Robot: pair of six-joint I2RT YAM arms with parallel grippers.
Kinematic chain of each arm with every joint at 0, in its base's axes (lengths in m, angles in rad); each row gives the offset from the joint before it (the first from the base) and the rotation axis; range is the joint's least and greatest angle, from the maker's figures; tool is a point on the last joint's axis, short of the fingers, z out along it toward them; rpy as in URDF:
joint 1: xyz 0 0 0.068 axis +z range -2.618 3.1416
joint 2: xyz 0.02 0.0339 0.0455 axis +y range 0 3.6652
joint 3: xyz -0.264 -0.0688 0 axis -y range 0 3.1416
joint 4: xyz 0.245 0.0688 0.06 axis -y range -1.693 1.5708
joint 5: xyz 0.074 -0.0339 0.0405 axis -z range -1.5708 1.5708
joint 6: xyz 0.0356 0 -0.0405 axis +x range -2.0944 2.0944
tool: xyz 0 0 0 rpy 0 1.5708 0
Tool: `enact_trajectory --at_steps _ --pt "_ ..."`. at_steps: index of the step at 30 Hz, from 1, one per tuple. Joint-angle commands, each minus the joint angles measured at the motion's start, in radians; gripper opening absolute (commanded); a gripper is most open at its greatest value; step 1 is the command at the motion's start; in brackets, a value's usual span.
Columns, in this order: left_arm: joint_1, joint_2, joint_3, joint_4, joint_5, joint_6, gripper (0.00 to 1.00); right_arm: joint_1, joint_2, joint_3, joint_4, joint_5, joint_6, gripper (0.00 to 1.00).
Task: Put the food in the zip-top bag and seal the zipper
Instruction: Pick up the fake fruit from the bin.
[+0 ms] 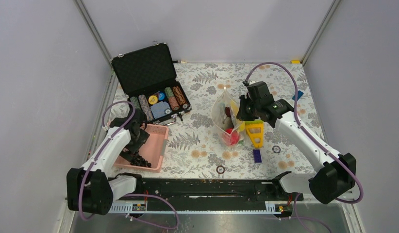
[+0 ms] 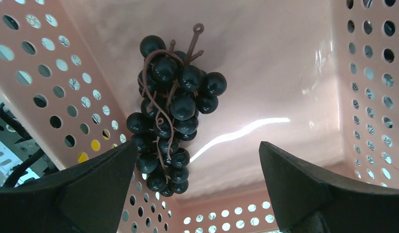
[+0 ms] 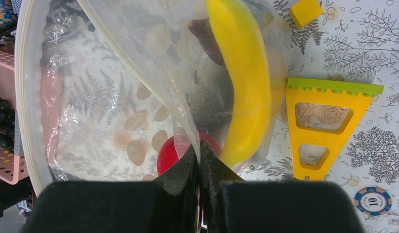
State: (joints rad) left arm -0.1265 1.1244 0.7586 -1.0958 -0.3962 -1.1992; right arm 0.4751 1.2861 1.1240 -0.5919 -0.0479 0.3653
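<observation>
While my right end effector (image 3: 199,156) clamps the bag (image 3: 105,97) by its rim, my left end effector (image 2: 197,145) hangs open over the grapes (image 2: 173,116) in the pink basket (image 2: 294,73).

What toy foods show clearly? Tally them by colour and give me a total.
Dark: 1, the grape bunch in the pink basket
Yellow: 1, the banana in the zip-top bag
Red: 1, the fruit in the same bag
Total: 3; other pieces in the bag are too obscured to count.
</observation>
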Motion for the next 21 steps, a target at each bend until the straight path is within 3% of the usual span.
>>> enact_trajectory --at_steps 1,21 --pt "0.007 0.030 -0.009 0.036 0.042 0.025 0.99 -0.013 0.003 -0.003 0.016 -0.017 0.007 0.06" --pt "0.005 0.066 -0.134 0.435 0.210 0.057 0.99 -0.028 0.007 -0.004 0.016 -0.014 0.009 0.06"
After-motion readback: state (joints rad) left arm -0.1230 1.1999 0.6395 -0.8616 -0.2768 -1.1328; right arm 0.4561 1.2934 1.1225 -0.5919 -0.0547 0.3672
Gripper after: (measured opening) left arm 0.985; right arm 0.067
